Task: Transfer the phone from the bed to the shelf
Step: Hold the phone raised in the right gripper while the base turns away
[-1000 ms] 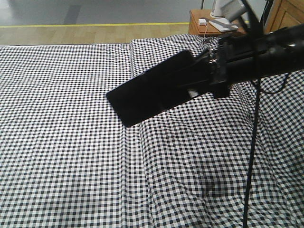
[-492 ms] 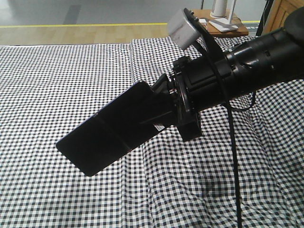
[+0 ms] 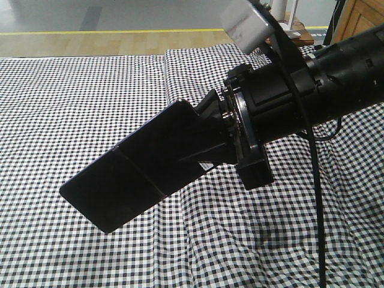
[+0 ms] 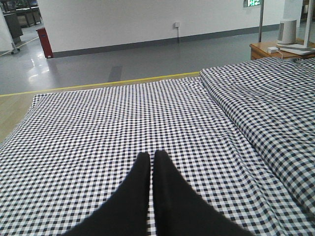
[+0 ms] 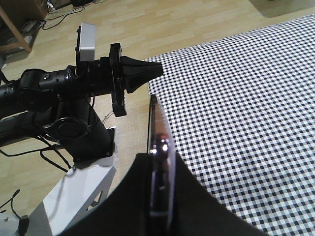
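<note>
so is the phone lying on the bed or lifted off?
Lifted off: the phone hangs tilted above the bed, clamped in the right gripper.

The left gripper [image 4: 151, 155], its two black fingers [image 4: 135, 189] closed tip to tip, hangs over the black-and-white checked bed [image 4: 98, 123], with grey floor [image 4: 123, 59], a yellow line [image 4: 98, 84] and a wooden nightstand [image 4: 263, 49] beyond.

Black left gripper [image 4: 151, 155], grey camera box [image 3: 243, 24], cable [image 3: 317, 198]
</note>
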